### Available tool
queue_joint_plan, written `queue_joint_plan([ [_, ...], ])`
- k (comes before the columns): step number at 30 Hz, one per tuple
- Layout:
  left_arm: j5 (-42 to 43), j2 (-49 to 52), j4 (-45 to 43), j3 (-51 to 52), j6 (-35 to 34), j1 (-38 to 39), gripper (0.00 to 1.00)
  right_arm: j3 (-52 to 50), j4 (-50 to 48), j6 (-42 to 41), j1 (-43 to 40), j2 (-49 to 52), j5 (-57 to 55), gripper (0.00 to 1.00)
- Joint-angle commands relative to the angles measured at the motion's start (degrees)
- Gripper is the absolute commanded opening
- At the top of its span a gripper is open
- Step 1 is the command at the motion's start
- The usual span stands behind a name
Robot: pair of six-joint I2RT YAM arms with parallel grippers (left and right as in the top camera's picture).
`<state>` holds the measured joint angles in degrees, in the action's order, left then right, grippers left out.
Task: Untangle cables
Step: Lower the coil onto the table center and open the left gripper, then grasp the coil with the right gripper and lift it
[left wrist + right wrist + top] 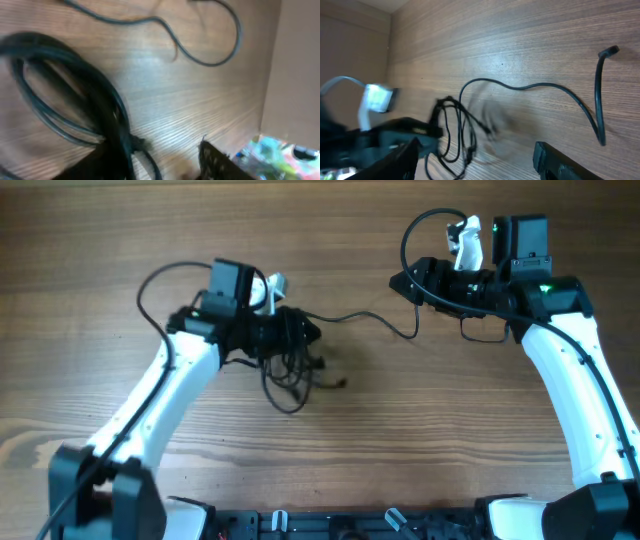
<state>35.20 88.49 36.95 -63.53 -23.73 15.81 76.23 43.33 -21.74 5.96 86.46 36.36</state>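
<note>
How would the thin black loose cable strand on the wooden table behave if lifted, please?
The thin black cable strand probably flops, since it lies in soft curves. Being so thin, it seems light. It may tug the black tangled cable bundle it runs into.

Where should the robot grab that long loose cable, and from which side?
Grip the long loose cable on its middle stretch, coming down from above, jaws across it. There it lies flat and alone on the table, clear of the tangle, probably easiest for the open right gripper.

Cables (pixel 95 100) blurred; left hand (pixel 160 162) cut off below
</note>
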Motion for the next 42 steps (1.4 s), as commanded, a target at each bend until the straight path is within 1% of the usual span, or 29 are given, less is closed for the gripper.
queue_joint_plan([
  [1,-2.7,-2.8,8.6,-5.7,7.1,1.7,0.59,-0.2,0.0,0.8,0.0,-0.4,-0.7,0.77],
  [3,-4.8,-2.7,12.2,-5.8,7.2,3.0,0.65,-0.2,0.0,0.8,0.0,-0.4,-0.7,0.76],
  [6,-9.5,-2.1,17.7,-5.8,8.9,5.4,0.7,-0.2,0.1,0.8,0.0,-0.4,-0.7,0.76],
  [8,-13.9,-2.0,18.9,-5.8,9.0,6.1,0.71,-0.2,0.1,0.7,0.0,-0.4,-0.7,0.77],
  [9,-16.1,-2.0,18.8,-5.8,8.6,6.0,0.69,-0.2,0.0,0.7,0.0,-0.4,-0.7,0.76],
  [10,-20.0,-2.0,17.9,-6.0,5.7,5.0,0.69,-0.2,-0.1,-0.1,0.3,-0.4,-0.7,0.77],
  [11,-21.1,-2.0,17.3,-6.2,3.7,3.8,0.69,-0.2,-0.5,-0.9,0.9,-0.4,-0.7,0.76],
  [13,-21.1,-2.0,15.6,-6.6,0.2,-0.6,0.7,-0.2,-1.1,-1.4,2.4,0.0,-1.8,0.76],
  [14,-20.4,-2.0,14.5,-6.6,-1.3,-3.5,0.7,-0.2,-1.1,-3.3,4.4,0.9,-3.9,0.76],
  [17,-18.2,-1.9,12.5,-6.6,-1.6,-8.7,0.7,-0.2,-2.5,-5.5,9.6,4.5,-4.8,0.75],
  [21,-18.2,-1.3,12.5,-6.6,-0.9,-9.7,0.69,-0.2,-5.8,-9.2,15.8,9.2,-5.6,0.72],
  [25,-18.4,-0.3,11.1,-6.6,-1.9,-10.9,0.68,-0.2,-5.9,-15.0,20.4,12.7,-9.2,0.67],
  [28,-18.1,0.4,8.3,-6.6,-5.3,-15.8,0.68,-0.2,-8.8,-18.4,24.0,16.3,-10.9,0.66],
  [33,-17.9,0.6,8.5,-6.6,-5.0,-21.2,0.68,-0.2,-16.0,-20.5,27.9,23.7,-10.6,0.65],
  [35,-17.9,0.6,9.1,-6.6,-5.0,-22.4,0.68,-0.2,-19.1,-20.5,28.8,26.1,-10.6,0.58],
  [40,-17.9,0.6,9.6,-6.6,-5.0,-23.0,0.69,-0.2,-23.0,-21.7,29.0,29.9,-10.7,0.48],
  [42,-17.9,0.6,9.8,-6.5,-5.0,-23.0,0.69,-0.2,-24.7,-21.7,29.0,30.6,-10.6,0.41],
])
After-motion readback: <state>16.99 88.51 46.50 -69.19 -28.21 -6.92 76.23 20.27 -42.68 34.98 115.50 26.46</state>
